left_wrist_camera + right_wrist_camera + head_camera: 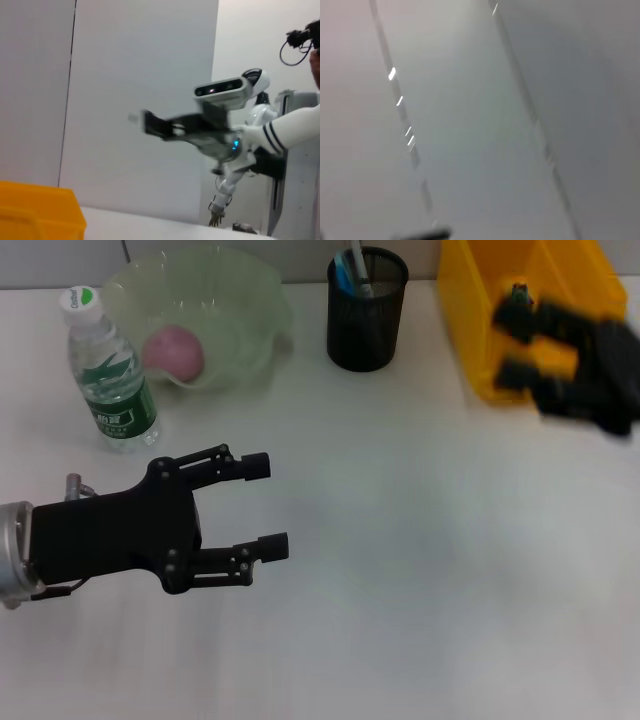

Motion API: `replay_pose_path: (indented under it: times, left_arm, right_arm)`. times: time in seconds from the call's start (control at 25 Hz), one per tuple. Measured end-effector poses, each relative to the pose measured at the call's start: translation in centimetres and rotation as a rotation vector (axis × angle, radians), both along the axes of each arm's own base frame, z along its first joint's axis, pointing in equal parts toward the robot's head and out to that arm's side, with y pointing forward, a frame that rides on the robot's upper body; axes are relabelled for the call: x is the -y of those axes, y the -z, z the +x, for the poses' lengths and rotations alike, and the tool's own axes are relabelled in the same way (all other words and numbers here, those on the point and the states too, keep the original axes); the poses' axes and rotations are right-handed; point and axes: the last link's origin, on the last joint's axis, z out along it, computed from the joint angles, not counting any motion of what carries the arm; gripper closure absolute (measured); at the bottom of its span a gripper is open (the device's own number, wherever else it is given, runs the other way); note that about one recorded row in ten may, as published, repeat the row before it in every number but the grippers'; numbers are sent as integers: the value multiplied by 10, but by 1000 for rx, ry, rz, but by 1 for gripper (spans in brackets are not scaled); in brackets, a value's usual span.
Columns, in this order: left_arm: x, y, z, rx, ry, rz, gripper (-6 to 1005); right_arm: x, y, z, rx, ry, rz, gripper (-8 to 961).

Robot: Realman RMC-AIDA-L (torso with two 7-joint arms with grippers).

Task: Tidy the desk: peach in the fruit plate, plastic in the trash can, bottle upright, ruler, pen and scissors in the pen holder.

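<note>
I see my left gripper (268, 507) low over the white desk (420, 570), its two black fingers spread wide with nothing between them. My right gripper (515, 338) hangs over the yellow plastic trash bin (462, 310) at the far right; it is blurred, but its fingers stand open, and a small green item lies inside the bin. The pink peach (175, 351) sits in the pale green translucent fruit bowl (245, 310). Just beside the bowl, the clear green-labelled water bottle (108, 375) stands upright. The black mesh pen holder (366, 325) holds a blue item and a grey pen-like item.
</note>
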Motion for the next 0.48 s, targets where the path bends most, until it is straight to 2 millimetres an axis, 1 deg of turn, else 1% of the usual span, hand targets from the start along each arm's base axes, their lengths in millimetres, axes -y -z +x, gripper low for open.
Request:
replay_pose_path:
  times: [0.08, 0.2, 0.24, 0.28, 0.32, 0.36, 0.4, 0.44, 0.48]
  left_arm:
    - [-2, 4, 0, -19, -5, -9, 170]
    - [-4, 14, 1, -37, -18, -38, 170]
    - [-4, 14, 1, -37, -18, -38, 170]
    - [-5, 20, 1, -55, -28, -55, 170]
    - [-5, 24, 0, -67, -35, -61, 170]
    - [-5, 26, -1, -73, -38, -63, 170]
    - [-4, 32, -3, -92, -50, -70, 170]
    - [-4, 32, -3, -92, -50, -70, 170]
    - [-4, 32, -3, -92, -50, -70, 170]
  right_arm:
    - [8, 1, 9, 67, -10, -49, 135]
    - [17, 12, 24, 185, -23, -108, 135]
    - [20, 15, 26, 208, -31, -113, 135]
    - [22, 20, 29, 231, -41, -116, 135]
    - [27, 29, 35, 265, -59, -110, 135]
    - [27, 29, 35, 265, -59, -110, 135]
    - [29, 32, 37, 276, -64, -105, 135]
    - [32, 40, 42, 303, -68, -94, 135]
    - [32, 40, 42, 303, -68, -94, 135]
